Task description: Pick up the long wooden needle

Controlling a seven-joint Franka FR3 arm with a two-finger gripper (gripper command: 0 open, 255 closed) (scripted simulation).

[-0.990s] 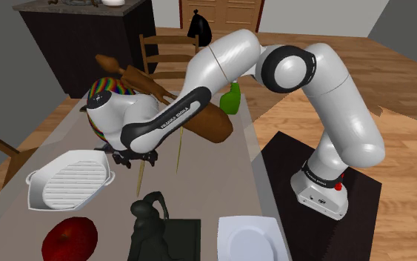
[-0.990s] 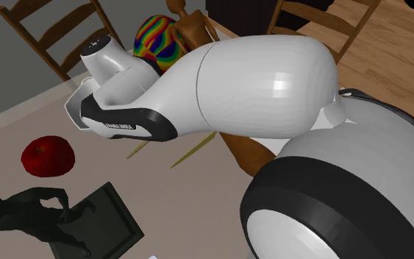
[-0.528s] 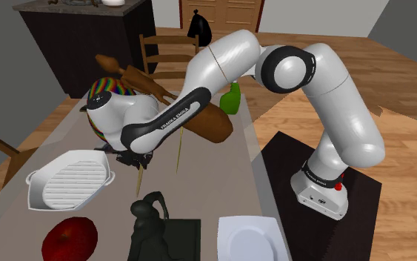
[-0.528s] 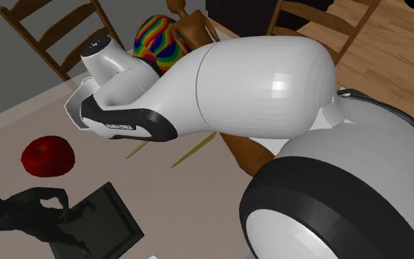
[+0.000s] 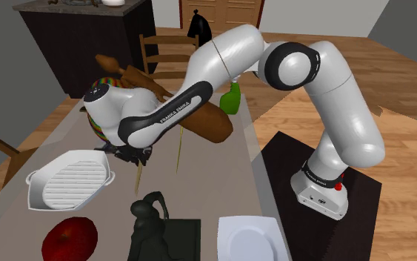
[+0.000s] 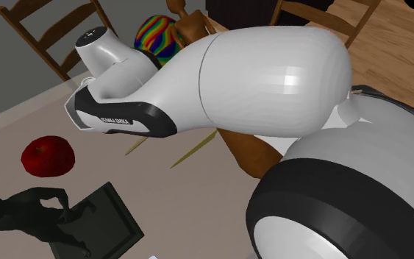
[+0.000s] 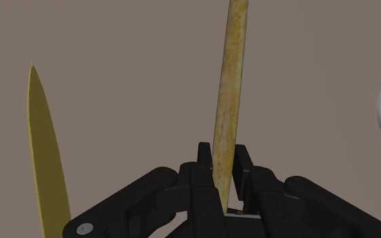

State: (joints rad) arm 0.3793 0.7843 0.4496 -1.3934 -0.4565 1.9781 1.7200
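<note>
Jaws pinched on the long wooden needle (image 7: 226, 115): through the wrist camera I see its brownish shaft clasped on both sides and running straight out ahead of them over the grey-brown tabletop (image 7: 135, 61). I cannot tell whether the needle's far end touches the surface. A second, yellower needle (image 7: 43, 155) lies off to one side, apart from the jaws and not held. On the other side, a white ridged dish (image 5: 69, 180) just edges into the wrist camera.

From the shoulder camera, the white arm (image 5: 221, 63) bends down over the middle of the tabletop, and the held needle's tip pokes out beneath the hand, just beside the dish's near corner. Nearer the camera sit a red apple (image 5: 69, 239), a dark figurine (image 5: 149, 222) and a white plate (image 5: 249, 239). Behind the arm I make out a brown wooden piece (image 5: 208, 124) and a green bottle (image 5: 231, 98).
</note>
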